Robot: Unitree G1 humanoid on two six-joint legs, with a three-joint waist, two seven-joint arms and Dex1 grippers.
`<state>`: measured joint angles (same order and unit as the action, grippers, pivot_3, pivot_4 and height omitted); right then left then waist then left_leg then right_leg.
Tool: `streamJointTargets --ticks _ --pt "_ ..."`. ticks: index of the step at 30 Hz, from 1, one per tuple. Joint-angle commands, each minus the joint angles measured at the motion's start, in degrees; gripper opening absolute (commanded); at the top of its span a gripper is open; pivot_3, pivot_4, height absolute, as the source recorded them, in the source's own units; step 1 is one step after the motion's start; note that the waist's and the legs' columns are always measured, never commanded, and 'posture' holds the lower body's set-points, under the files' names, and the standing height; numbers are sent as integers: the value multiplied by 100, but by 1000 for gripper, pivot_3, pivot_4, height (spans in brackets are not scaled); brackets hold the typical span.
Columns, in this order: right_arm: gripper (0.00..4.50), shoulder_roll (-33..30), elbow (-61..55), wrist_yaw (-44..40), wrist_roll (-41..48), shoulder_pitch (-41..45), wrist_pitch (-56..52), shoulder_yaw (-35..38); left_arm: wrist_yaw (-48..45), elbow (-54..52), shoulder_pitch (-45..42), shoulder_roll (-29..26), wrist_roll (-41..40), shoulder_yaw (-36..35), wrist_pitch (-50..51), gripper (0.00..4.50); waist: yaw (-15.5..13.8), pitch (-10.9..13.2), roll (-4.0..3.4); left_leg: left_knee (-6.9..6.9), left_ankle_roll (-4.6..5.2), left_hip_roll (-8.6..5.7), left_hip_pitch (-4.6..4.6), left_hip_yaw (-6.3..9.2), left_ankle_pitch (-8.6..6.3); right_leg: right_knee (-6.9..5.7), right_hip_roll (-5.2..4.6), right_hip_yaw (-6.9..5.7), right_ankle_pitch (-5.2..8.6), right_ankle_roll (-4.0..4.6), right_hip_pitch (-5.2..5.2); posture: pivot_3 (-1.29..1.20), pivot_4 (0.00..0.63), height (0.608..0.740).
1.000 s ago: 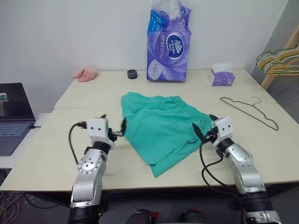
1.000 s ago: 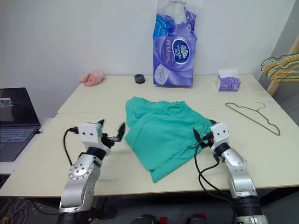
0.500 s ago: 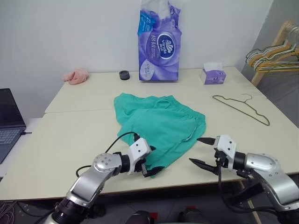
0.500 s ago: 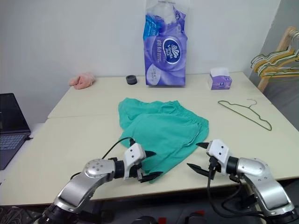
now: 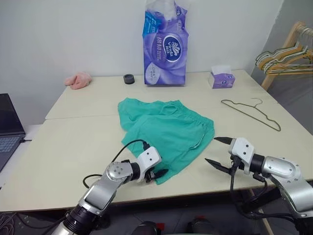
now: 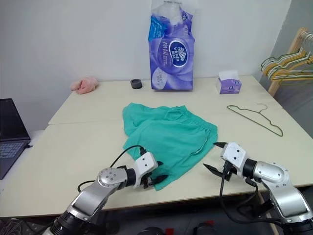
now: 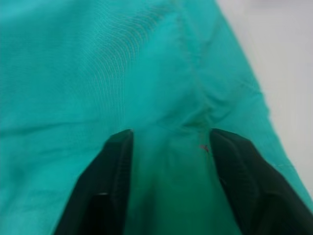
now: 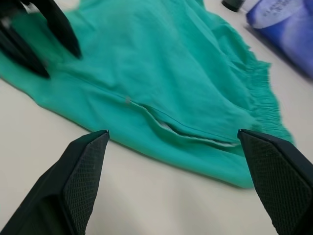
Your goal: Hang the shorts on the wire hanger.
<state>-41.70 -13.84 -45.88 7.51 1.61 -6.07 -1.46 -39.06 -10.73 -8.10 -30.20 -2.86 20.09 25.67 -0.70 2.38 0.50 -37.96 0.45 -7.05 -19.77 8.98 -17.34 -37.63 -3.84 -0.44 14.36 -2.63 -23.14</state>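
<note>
1. The left gripper [image 5: 157,174] sits at the near corner of the shorts [image 5: 168,129]. Its fingers [image 7: 115,166] are partly drawn in, with a fold of green cloth bunched between them. They have not met, so I cannot tell whether the cloth is truly pinched.
2. The right gripper [image 5: 215,152] hovers just off the shorts' right edge, jaws spread wide, holding and touching nothing.
3. The shorts lie flat and rumpled in the middle of the table [image 5: 73,142], gathered waistband toward the far side. The wire hanger [image 5: 250,111] lies on the table well to the right, apart from the cloth and both grippers.
4. Risk: the left fingers straddle a broad stretch of cloth, in from the edge. If lifted like this, the cloth could slip out, or only the top layer could rise.
5. Risk: a one-corner lift would leave the shorts hanging in a bunch, making the hanger hard to thread.
6. Risk: the thin hanger lies flat on the table, so it may skid away when grasped.
</note>
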Motion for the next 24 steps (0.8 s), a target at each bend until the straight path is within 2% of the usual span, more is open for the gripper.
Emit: streamJointTargets --ticks 1,5,6,10,17,24 --pt "4500 -58 339 73 -486 375 639 -143 41 -44 -64 -132 -1 -376 -55 1438 23 0 0 1 -2 1 0 0 1 0 1 -1 0 1 -1 -109 0 740" --pt "4500 -74 1146 226 -1298 890 1433 -571 -31 -112 -156 -141 -212 -695 50 205 61 0 1 -1 -21 1 -1 -5 11 0 2 4 -14 25 -2 -100 0 740" --pt "4500 -129 1640 439 -1902 1203 1861 -895 -60 -147 -215 -160 -342 -884 114 55 69 1 1 -2 -21 1 -1 -7 11 0 2 5 -14 25 -2 -98 0 740" --pt "4500 -27 3033 1166 -3040 2110 2795 -1503 -202 -282 -401 -223 -787 -1370 425 55 86 1 3 -2 -23 1 1 -11 13 -1 2 5 -19 31 -3 -86 0 740" --pt "4500 322 5296 2458 -4371 3527 3819 -2336 -465 -448 -605 -557 -1204 -1868 726 55 127 1 4 -1 -27 0 3 -24 15 -7 5 26 -20 44 -10 -53 0 740" --pt "4500 1015 6850 3378 -4934 4466 4082 -2813 -578 -571 -594 -721 -1527 -2109 859 55 198 -6 14 4 -29 11 29 -65 14 -13 31 84 -26 53 -9 -36 0 740"
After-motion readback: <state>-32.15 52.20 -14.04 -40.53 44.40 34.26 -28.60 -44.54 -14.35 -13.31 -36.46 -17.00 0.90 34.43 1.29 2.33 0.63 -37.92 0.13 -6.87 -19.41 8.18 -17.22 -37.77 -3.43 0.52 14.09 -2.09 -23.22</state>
